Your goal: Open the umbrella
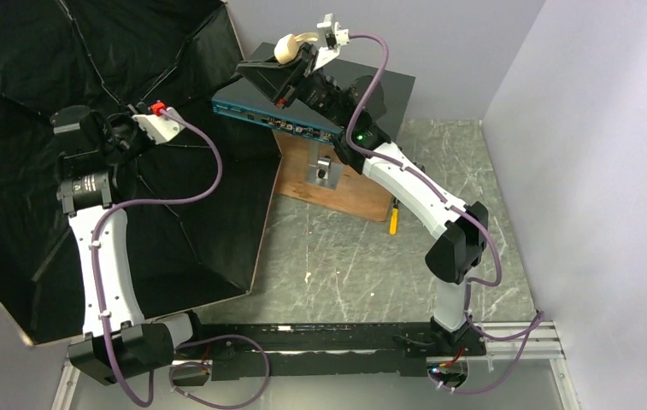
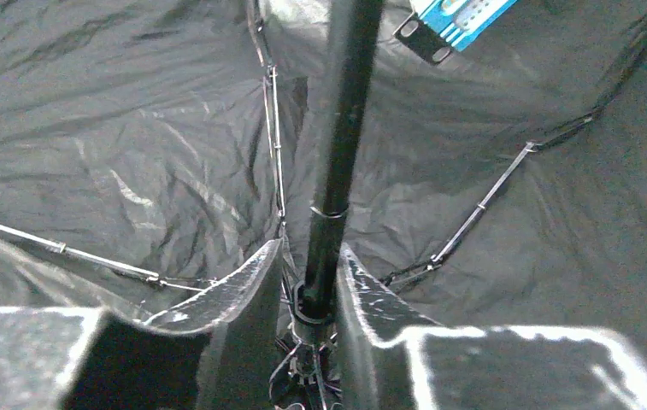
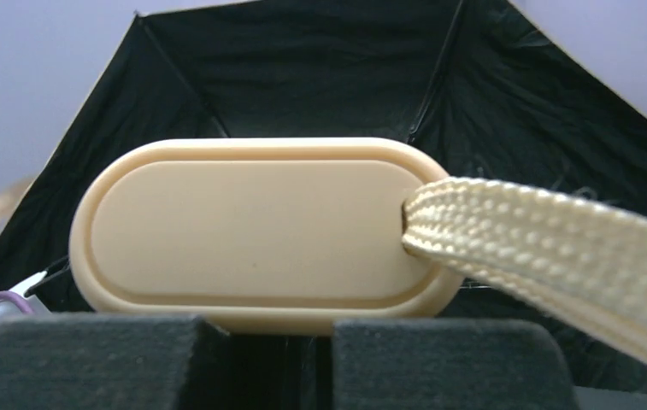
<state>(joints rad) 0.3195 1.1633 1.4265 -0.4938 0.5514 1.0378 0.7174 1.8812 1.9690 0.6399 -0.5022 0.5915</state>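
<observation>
The umbrella's canopy is spread wide at the left, its black underside and ribs facing me, with a tan edge along its lower rim. My left gripper is at the hub. In the left wrist view it is closing on the thin black shaft just above the runner. My right gripper is raised at the top centre and holds the cream handle. In the right wrist view it is shut just under the handle's oval end cap, and the woven cream strap trails to the right.
A flat teal-edged network switch is held up on a metal stand over a wooden board behind the right arm. A small yellow item lies by the board. Purple-grey walls close the back and the right side. The canopy covers the left of the table.
</observation>
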